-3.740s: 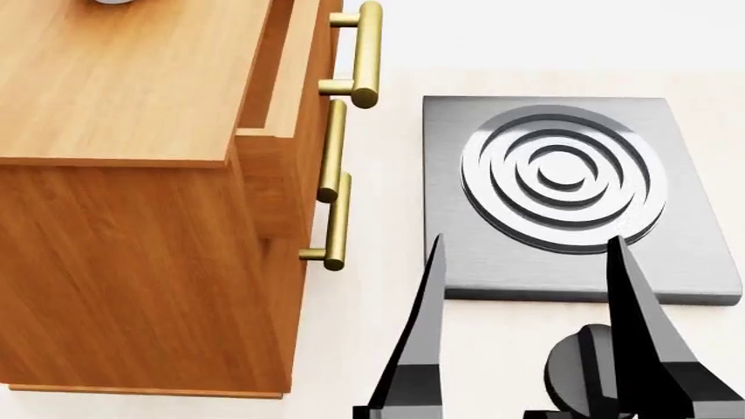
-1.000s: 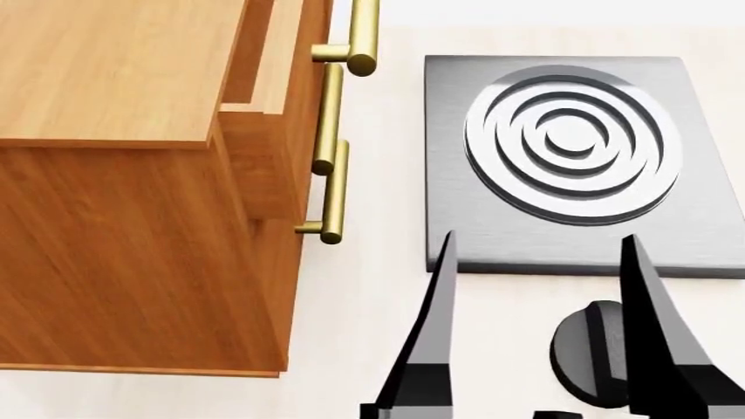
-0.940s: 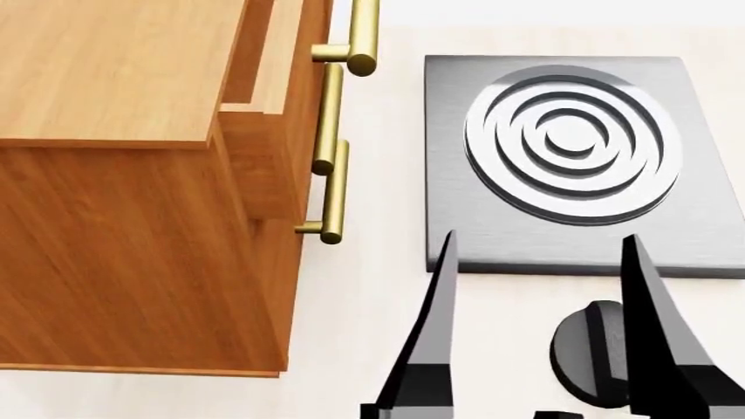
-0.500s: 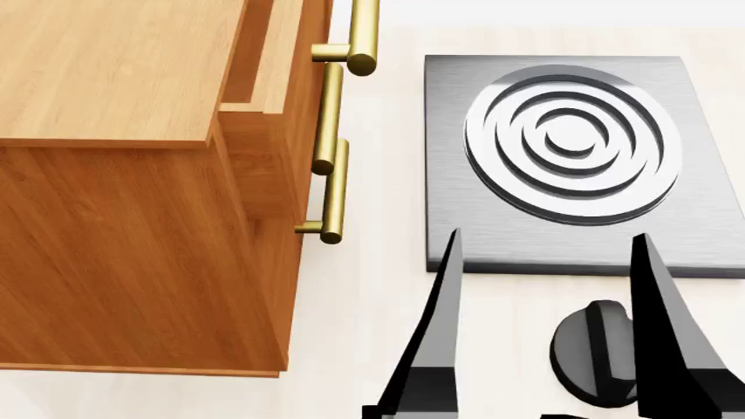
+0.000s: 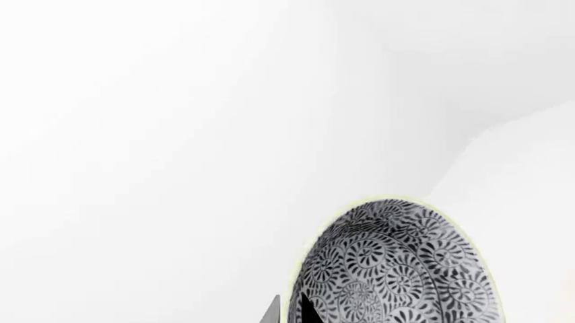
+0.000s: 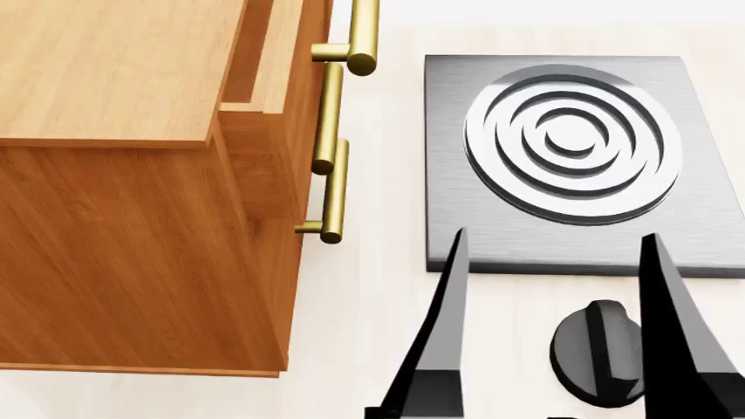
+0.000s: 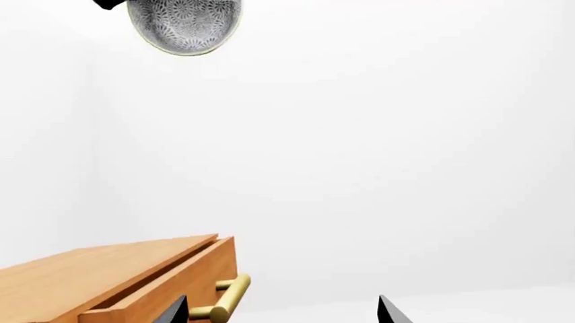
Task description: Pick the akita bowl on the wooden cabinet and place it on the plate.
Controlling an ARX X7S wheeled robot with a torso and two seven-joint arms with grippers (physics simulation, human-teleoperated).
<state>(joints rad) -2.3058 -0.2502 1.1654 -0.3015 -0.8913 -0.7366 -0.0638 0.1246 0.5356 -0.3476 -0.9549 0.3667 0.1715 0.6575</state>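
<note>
Right gripper (image 6: 547, 323) wide open, apparently empty.

Speckled grey-blue akita bowl (image 5: 395, 269), orange-brown wooden cabinet (image 6: 128, 218)

akita bowl (image 5: 395, 269) cut by frame edge, left tool nearly out of view

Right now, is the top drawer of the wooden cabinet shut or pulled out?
Pulled out a bit. On the wooden cabinet the top drawer front sits proud of the lower fronts, with a dark gap behind it.
</note>
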